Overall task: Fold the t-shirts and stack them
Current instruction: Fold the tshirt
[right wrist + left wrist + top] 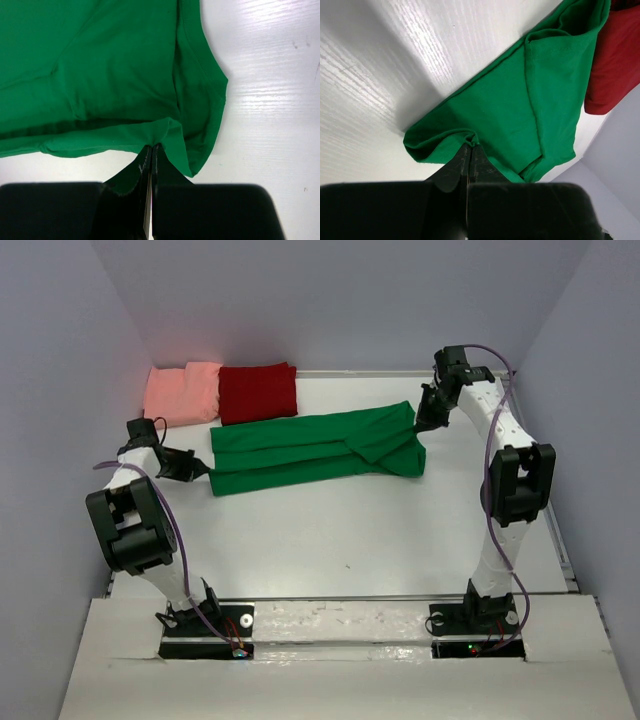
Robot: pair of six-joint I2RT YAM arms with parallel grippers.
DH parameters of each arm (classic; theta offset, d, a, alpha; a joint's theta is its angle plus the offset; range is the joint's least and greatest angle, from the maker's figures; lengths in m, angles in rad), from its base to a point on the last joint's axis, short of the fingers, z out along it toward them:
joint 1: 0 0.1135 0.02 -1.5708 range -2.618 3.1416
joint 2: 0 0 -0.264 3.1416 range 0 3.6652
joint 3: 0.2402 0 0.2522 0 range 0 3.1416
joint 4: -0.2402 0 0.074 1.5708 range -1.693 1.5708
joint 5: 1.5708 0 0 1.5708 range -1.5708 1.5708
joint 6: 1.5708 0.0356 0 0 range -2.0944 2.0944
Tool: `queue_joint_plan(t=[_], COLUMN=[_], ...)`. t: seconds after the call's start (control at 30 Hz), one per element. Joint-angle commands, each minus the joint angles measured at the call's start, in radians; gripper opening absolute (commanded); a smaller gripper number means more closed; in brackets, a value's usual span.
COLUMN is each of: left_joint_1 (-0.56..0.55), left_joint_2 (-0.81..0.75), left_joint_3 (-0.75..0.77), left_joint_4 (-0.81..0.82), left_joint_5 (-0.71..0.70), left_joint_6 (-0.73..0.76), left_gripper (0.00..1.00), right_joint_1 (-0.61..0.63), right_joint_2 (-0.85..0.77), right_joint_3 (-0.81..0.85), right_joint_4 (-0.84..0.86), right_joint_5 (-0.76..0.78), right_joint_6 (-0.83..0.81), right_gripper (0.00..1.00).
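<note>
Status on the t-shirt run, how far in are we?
Done: the salmon-pink t-shirt and dark red t-shirt lie folded side by side at the back left, not stacked. In hand: the green t-shirt, folded into a long strip, is pinched at opposite ends by the left gripper and right gripper. To do: probably fold it crosswise, then stack all three.

No text, label, brand, number or sign can be read in any of the three views
</note>
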Motion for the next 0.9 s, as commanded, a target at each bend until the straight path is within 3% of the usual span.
queue_joint_plan(t=[0.0,0.87], left_joint_1=[0.005,-0.065], left_joint_2=[0.004,0.136], left_joint_3=[0.071,0.232], left_joint_4=[0.003,-0.028], left_joint_5=[0.02,0.001], left_joint_6=[0.025,0.024], left_gripper=[0.0,0.0], right_joint_1=[-0.008,-0.008], right_joint_2=[0.015,0.117], right_joint_3=[0.064,0.141], right_joint_4=[-0.002,0.037], right_joint_5=[0.028,0.059], right_joint_6=[-0.014,-0.009], right_gripper=[0.0,0.0])
